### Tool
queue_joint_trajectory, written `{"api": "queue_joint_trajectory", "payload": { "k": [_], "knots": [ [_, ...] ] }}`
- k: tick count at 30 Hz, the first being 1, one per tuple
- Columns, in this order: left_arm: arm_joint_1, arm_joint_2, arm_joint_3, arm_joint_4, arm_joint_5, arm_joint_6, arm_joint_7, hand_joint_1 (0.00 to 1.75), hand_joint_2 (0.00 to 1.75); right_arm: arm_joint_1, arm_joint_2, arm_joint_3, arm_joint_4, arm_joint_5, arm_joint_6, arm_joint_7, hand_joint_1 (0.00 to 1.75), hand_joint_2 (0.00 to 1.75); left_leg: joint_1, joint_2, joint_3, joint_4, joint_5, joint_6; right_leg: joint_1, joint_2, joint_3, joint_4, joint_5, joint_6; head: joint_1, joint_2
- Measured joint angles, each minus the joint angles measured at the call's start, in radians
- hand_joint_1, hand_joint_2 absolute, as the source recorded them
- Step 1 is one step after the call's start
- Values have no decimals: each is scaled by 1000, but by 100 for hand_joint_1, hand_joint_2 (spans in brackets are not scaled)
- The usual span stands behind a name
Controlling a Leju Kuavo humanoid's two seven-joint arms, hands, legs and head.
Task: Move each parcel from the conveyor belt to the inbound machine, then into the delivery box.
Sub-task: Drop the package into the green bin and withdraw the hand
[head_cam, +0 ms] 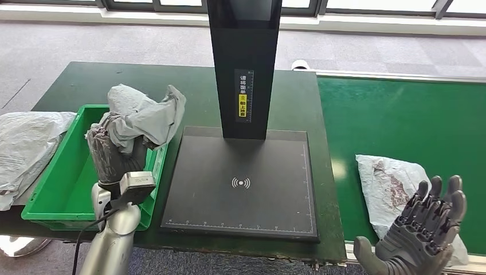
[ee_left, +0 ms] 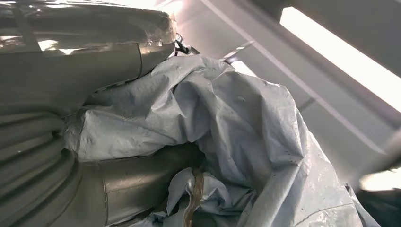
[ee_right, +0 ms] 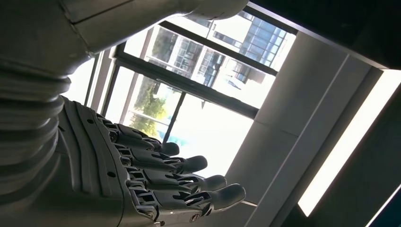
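the black post (head_cam: 243, 69) bears a small label (head_cam: 243, 96) with chinese characters, seemingly unreadable here.

Daylight from the windows (head_cam: 240, 6) ahead lights my head view evenly and sharply. My right wrist view is blown out by window glare; my left is soft, close-up.

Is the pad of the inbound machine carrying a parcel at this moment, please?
No, the black pad lies bare; the left hand holds a grey parcel above the green box.

A crinkled grey plastic parcel (head_cam: 143, 114) is looking glossy, the green bin (head_cam: 69, 189) smooth plastic, the scanner plate (head_cam: 240, 183) matt black.
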Motion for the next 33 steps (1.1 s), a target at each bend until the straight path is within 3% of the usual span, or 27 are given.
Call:
{"api": "queue_joint_trajectory", "payload": {
  "k": [10,22,23,26,27,33],
  "knots": [
    [-63,37,267,227,141,-210,92,175,175,0,-40,2,0,-27,0,0,0,175,0,0,-1,0,0,0,0,0,-1,0,0,0,0,0],
    [-93,42,388,324,108,-209,104,169,175,-20,-59,17,11,-32,37,0,0,175,0,0,1,-2,-3,-1,0,-1,6,0,-3,-1,0,0],
    [-89,39,393,321,105,-201,97,127,175,-24,-59,17,15,-33,39,0,0,175,0,0,3,-2,-3,-1,0,-1,7,0,-3,-1,0,0],
    [-69,33,404,316,104,-189,88,0,44,-32,-59,17,25,-33,40,0,0,175,0,-1,8,-2,-1,-1,0,-2,7,0,-3,-2,0,0],
    [-59,31,406,314,104,-185,85,0,0,-34,-59,17,28,-33,41,0,0,175,0,-1,7,-2,-1,-1,0,-2,7,0,-3,-2,0,0],
    [6,-23,394,223,109,-125,31,0,0,-41,-60,17,57,-42,29,0,0,175,0,-1,6,-2,-1,-2,1,-2,5,0,-2,-3,0,0]
  ]
}}
